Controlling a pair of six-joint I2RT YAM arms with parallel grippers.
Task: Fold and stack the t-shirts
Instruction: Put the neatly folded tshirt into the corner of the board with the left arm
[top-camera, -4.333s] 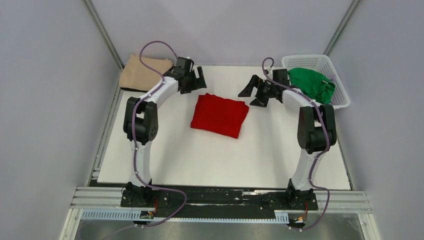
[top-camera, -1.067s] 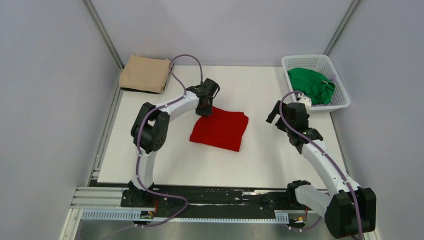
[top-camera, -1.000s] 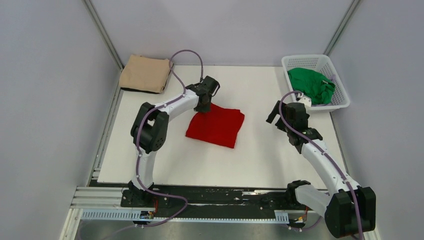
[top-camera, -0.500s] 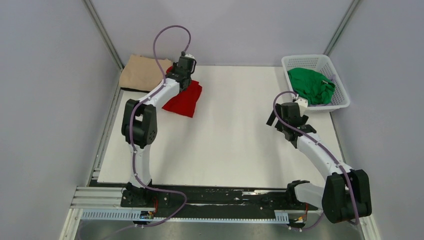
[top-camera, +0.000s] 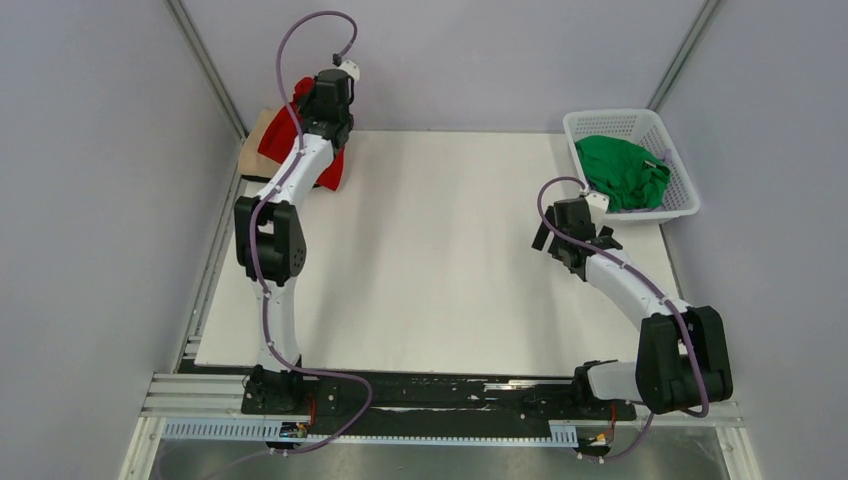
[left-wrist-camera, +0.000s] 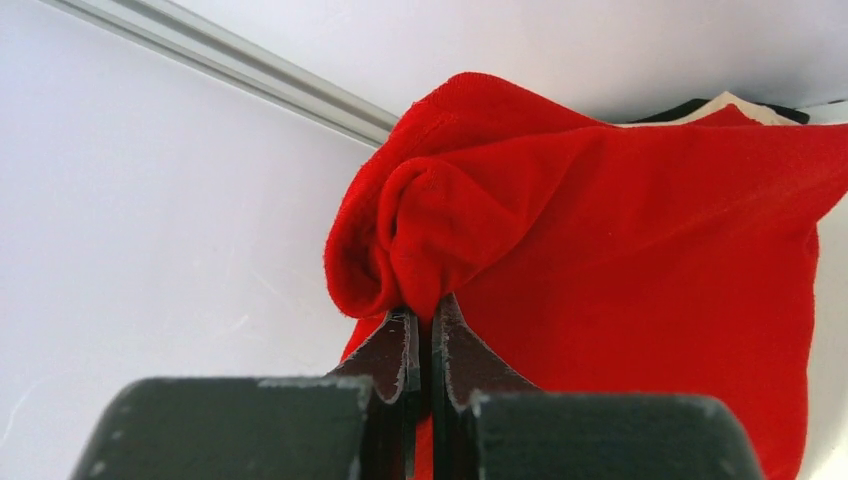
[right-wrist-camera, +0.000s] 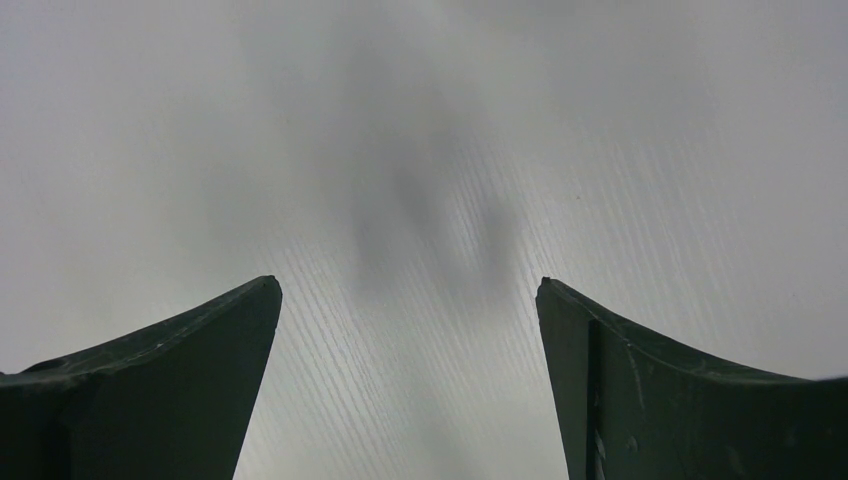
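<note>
At the far left corner of the tabletop (top-camera: 450, 260), the red t-shirt (top-camera: 290, 135) hangs bunched from the left claw (left-wrist-camera: 424, 335), whose jaws are pinched tight on a rolled fold of the cloth. In the wrist view the rest of the shirt spreads away beyond and to the right of the fingertips. From above it drapes over the tan t-shirt (top-camera: 254, 140), which shows only as a strip along its left side; whether the two cloths touch cannot be told. The enclosure's corner post and walls stand close behind and to the left of this pair.

Across the tabletop, the green t-shirt (top-camera: 622, 168) lies crumpled in the white basket (top-camera: 612, 116) at the far right corner. The right claw (right-wrist-camera: 408, 290) sits near the basket's near-left side, jaws spread wide over bare tabletop and holding nothing. Between the two arms the tabletop's middle and near parts lie open.
</note>
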